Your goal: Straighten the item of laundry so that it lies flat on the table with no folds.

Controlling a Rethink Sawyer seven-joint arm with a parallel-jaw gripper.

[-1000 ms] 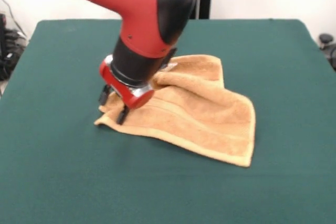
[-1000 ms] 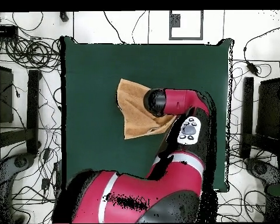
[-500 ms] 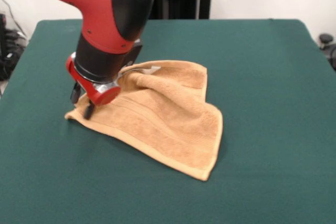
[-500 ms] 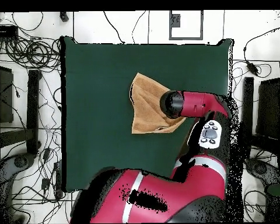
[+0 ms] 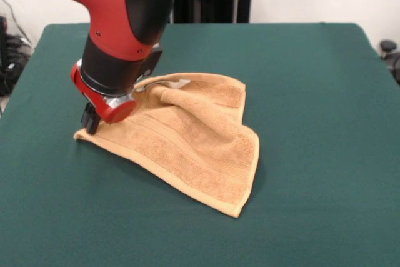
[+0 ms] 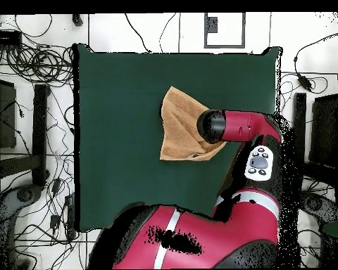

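Towel: the tan towel (image 5: 187, 136) lies on the table, a little left of the middle in the front view; in the overhead view it (image 6: 180, 130) is right of the middle of the green surface, partly under the arm.
Shape of the towel: it is not flat. A raised fold runs from the upper left part toward the right edge, and the right side is bent over. The lower corner points to the bottom of the front view.
Tag: a small white tag (image 5: 182, 82) shows at the upper edge of the towel.
Gripper: the gripper (image 5: 90, 119) is low at the left corner of the towel, touching it or just above it. The red wrist covers most of it, but I can tell that it is closed at the edge of the cloth.
Arm: the red and black arm (image 5: 122, 23) comes from the upper left of the front view and hides the upper left part of the towel.
Table: the green table (image 5: 312, 92) is much bigger than the towel.
Around: in the overhead view, many cables (image 6: 31, 63) lie on the floor at the left, and a dark square frame (image 6: 224, 29) is at the upper edge.
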